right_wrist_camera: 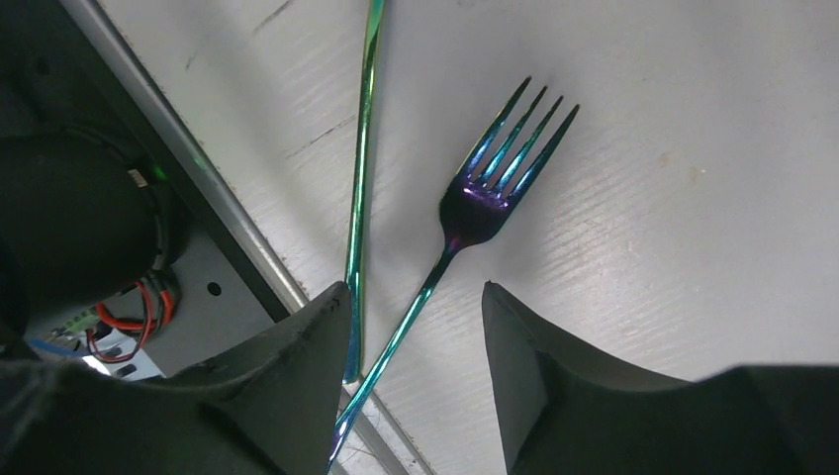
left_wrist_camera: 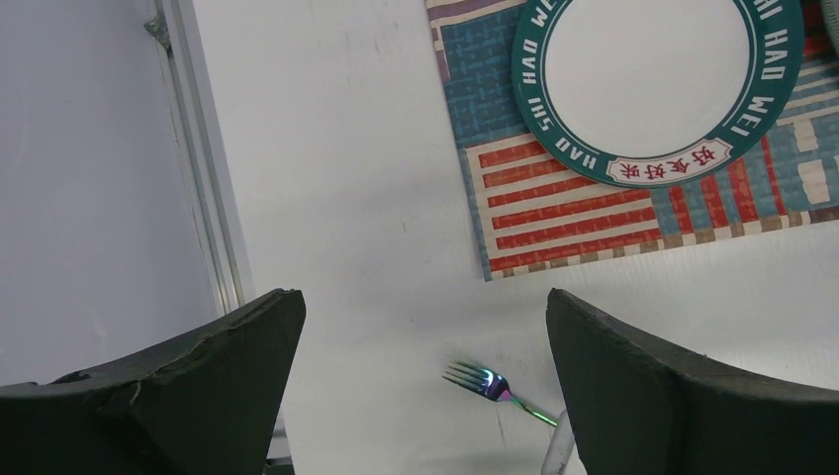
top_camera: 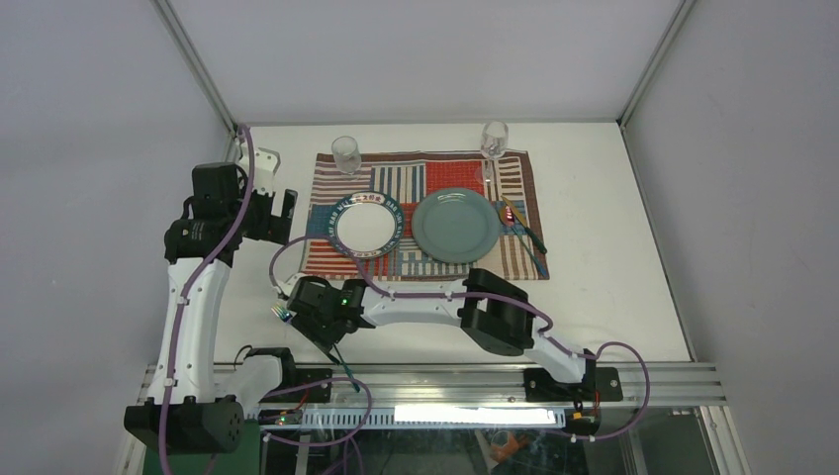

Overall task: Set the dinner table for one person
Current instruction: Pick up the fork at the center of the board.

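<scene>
Left tool (left_wrist_camera: 420,297) hangs spread wide above the white desk (left_wrist_camera: 346,148), while the right tool (right_wrist_camera: 416,289), jaws apart, straddles the handle of 1 iridescent fork (right_wrist_camera: 477,193).

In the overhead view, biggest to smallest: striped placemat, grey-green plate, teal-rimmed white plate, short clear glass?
1. Striped red-blue-white patchwork placemat
2. Round grey-green plate
3. Round white teal-rimmed plate, slightly smaller
4. Short clear glass tumbler

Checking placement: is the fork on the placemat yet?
No, the fork lies on the bare table, clear of the placemat.
</scene>
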Robot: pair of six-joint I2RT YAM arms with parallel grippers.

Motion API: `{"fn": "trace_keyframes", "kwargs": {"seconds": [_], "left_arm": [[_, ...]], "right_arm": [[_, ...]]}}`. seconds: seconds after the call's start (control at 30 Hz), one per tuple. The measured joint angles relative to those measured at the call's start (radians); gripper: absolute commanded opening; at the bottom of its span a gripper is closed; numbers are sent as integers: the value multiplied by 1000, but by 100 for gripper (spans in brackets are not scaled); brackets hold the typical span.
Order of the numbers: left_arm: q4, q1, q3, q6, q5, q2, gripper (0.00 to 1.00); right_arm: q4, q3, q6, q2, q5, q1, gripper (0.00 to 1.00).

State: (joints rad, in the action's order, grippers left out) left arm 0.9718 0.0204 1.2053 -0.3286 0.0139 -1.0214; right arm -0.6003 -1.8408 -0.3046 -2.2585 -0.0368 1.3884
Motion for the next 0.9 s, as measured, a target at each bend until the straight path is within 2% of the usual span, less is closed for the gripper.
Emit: {"fn": "trace_keyframes", "kwargs": {"seconds": [0.1, 0.3, 0.43, 0.57, 0.63, 0.9], "left_arm": [[6, 0, -2, 0, 13, 9, 99], [16, -1, -10, 0, 18, 18, 99], [24, -1, -10, -1, 18, 27, 99], [29, -1, -10, -1, 21, 35, 99], [31, -1, -11, -1, 23, 39, 99], [29, -1, -32, 0, 27, 53, 99]], "right_arm": [[1, 1, 3, -5, -53, 16, 53], [9, 2, 15, -23, -108, 44, 39], [21, 3, 19, -24, -113, 49, 20], [23, 6, 24, -28, -121, 50, 13], [24, 6, 26, -29, -122, 49, 0], [32, 6, 53, -29, -147, 43, 0]]}}
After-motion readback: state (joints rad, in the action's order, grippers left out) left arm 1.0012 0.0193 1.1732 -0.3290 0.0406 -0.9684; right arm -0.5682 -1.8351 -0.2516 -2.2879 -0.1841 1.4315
